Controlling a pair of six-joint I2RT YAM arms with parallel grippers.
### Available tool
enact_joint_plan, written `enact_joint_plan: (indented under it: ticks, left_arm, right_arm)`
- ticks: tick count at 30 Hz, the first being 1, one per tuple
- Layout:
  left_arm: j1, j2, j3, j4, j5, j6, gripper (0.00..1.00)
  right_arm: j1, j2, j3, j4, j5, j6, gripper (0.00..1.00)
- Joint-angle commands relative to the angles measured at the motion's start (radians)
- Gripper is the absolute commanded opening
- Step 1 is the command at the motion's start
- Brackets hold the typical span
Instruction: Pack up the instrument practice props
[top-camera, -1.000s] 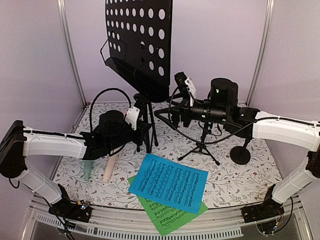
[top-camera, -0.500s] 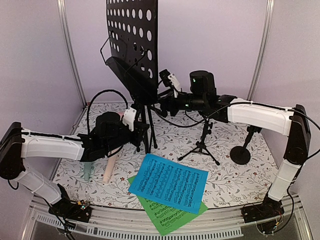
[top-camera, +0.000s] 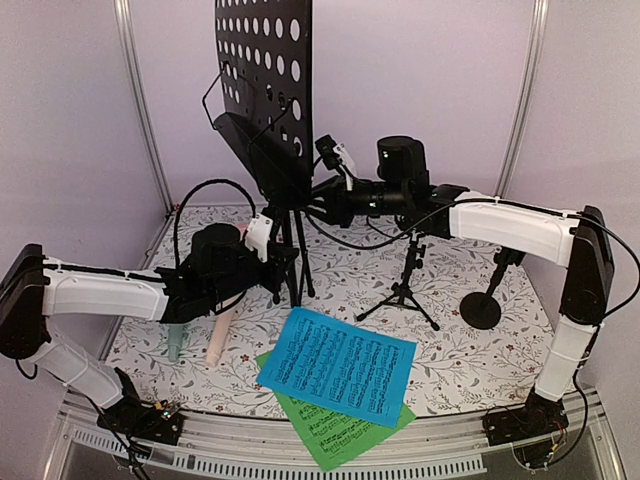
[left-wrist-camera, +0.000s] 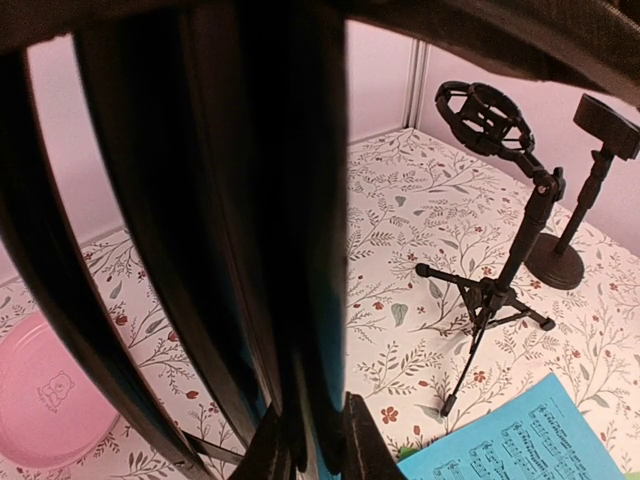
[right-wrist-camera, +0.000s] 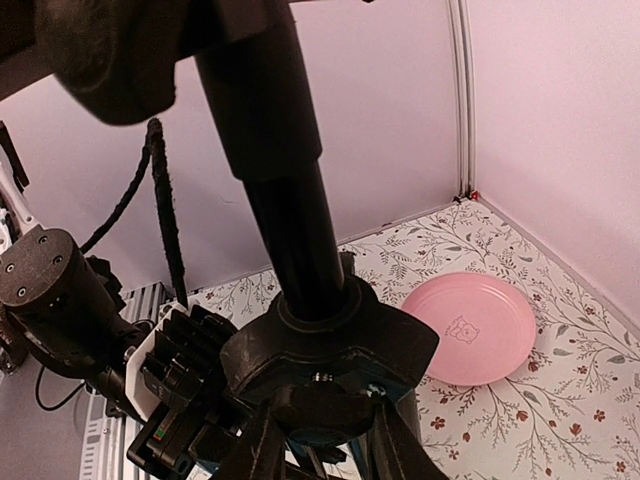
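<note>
The black perforated music desk (top-camera: 262, 60) stands at the back on its pole and tripod legs (top-camera: 295, 260). My left gripper (top-camera: 286, 264) (left-wrist-camera: 312, 440) is shut on one of the dark legs low down. My right gripper (top-camera: 316, 204) (right-wrist-camera: 320, 440) is closed round the stand's collar (right-wrist-camera: 325, 340) just under the desk. Mint-green (top-camera: 176, 342) and peach (top-camera: 219, 342) toy microphones lie under my left arm. A blue music sheet (top-camera: 340, 365) lies on a green one (top-camera: 335, 432) at the front. A small microphone tripod (top-camera: 404, 290) (left-wrist-camera: 498, 292) stands to the right.
A round-based black stand (top-camera: 482, 308) (left-wrist-camera: 556, 266) is at the right. The pink plate (left-wrist-camera: 45, 395) (right-wrist-camera: 468, 326) lies at the back left behind the music stand. Purple walls and metal posts close in the floral table (top-camera: 470, 360).
My right arm has swung left from above the microphone tripod to the music stand's pole and its jaws have closed there. The desk has turned more edge-on. My left arm has stayed put.
</note>
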Motion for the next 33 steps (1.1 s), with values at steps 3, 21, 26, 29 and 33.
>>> enact_joint_plan:
  ticks: [3, 21, 26, 29, 33]
  left_arm:
    - [0.018, 0.023, 0.002, -0.054, -0.018, 0.037, 0.0]
    - [0.019, 0.02, -0.007, -0.055, -0.029, 0.04, 0.0]
    - [0.018, 0.028, -0.005, -0.054, -0.027, 0.039, 0.0]
    - [0.018, 0.028, -0.005, -0.056, -0.024, 0.039, 0.0]
    - [0.019, 0.03, -0.005, -0.056, -0.025, 0.039, 0.0]
  right_arm:
    - [0.006, 0.023, 0.021, 0.051, -0.078, 0.098, 0.26]
    - [0.005, 0.017, -0.007, 0.189, -0.178, 0.486, 0.44]
    - [0.004, 0.004, 0.006, 0.036, -0.046, 0.169, 0.61]
    - [0.004, 0.02, 0.042, -0.048, -0.012, 0.035, 0.62]
    - [0.013, 0.001, 0.033, -0.051, 0.055, -0.024, 0.61]
